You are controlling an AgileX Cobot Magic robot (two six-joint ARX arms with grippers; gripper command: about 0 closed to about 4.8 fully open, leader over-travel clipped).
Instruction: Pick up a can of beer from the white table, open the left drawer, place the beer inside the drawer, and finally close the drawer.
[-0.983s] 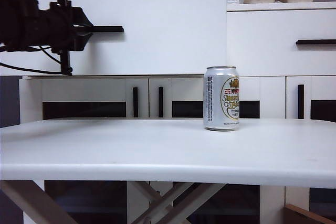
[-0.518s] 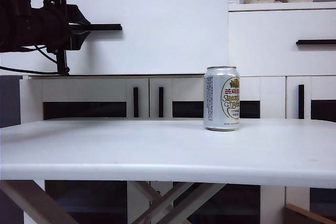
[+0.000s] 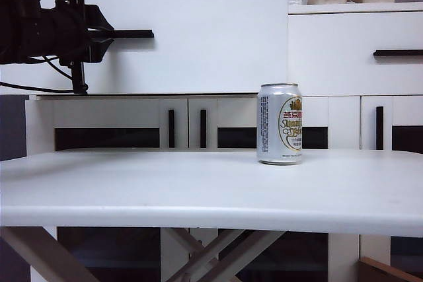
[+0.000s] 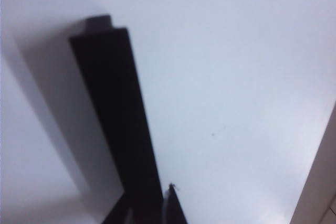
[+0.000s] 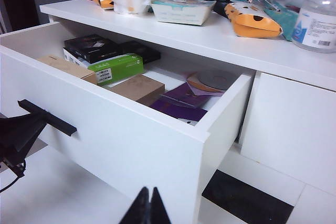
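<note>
The can of beer point(image 3: 279, 123) stands upright on the white table point(image 3: 165, 189), right of the middle, with no gripper near it. The left drawer point(image 3: 198, 37) is pulled out, and the right wrist view looks down into it point(image 5: 121, 140): it holds boxes and flat packets. My left gripper point(image 3: 99, 34) is shut on the drawer's black bar handle point(image 3: 129, 34). In the left wrist view the handle point(image 4: 115, 119) runs between its fingertips point(image 4: 170, 205). My right gripper point(image 5: 148, 200) hangs shut and empty in front of the drawer, and it does not show in the exterior view.
The twin drawer point(image 3: 350, 51) on the right is closed. Doors with vertical black handles point(image 3: 170, 128) lie below the drawers. A bottle point(image 5: 317, 19), tissues and packets crowd the cabinet top point(image 5: 220, 35). A green box point(image 5: 118, 68) lies in the open drawer.
The left drawer's front has come slightly nearer the exterior camera, with my left gripper on its handle. The can and my right gripper have not moved.
</note>
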